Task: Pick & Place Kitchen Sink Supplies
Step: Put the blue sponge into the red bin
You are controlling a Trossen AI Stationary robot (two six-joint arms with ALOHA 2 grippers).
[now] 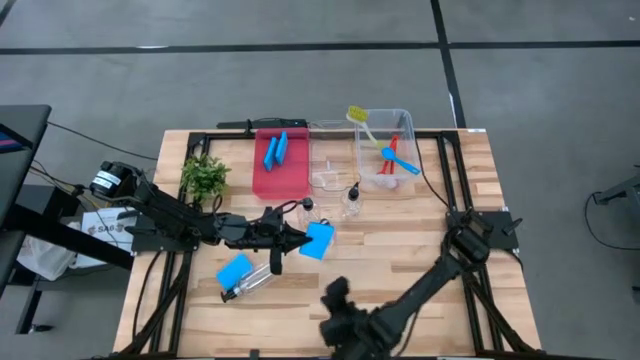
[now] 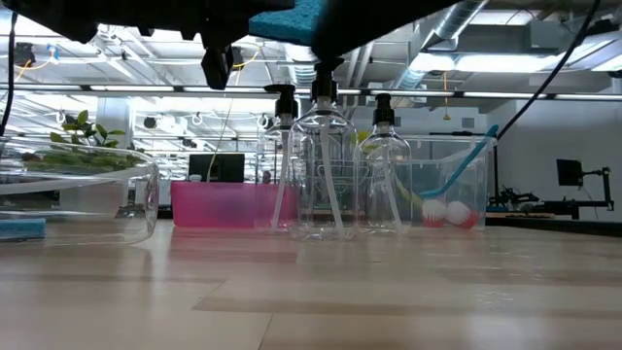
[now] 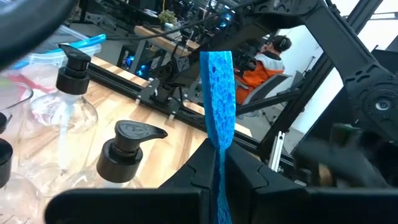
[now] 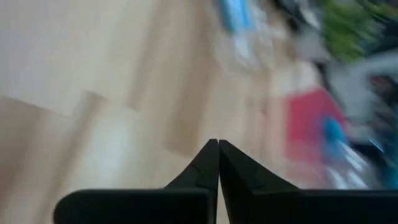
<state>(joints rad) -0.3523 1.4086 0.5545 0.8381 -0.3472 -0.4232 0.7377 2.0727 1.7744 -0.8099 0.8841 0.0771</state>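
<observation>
My left gripper (image 1: 303, 240) is shut on a bright-blue sponge (image 1: 318, 241) above the table's middle, seen edge-on in the left wrist view (image 3: 219, 93). Three clear pump bottles (image 2: 321, 165) stand just beyond it. Another blue sponge (image 1: 235, 270) lies against a clear bottle (image 1: 252, 284) that rests on its side toward the near left. Two more sponges (image 1: 273, 150) lie in the red tray (image 1: 280, 180). Brushes (image 1: 392, 155) rest in a clear bin (image 1: 400, 120). My right gripper (image 1: 335, 292) hangs shut and empty (image 4: 217, 146) over the near middle. My left gripper pinches the sponge's two flat faces near its end (image 3: 217, 158) between its two fingers (image 3: 245, 171). The fingers come level from the table's left. The sponge juts out beyond the fingertips, turned on edge, lifted clear of the table and above the bottles' pump tops.
A small leafy plant (image 1: 205, 178) stands at the far left beside the red tray. A second clear bin (image 1: 330, 160) sits between the tray and the brush bin. Bare wood lies along the near right of the table (image 1: 450, 300).
</observation>
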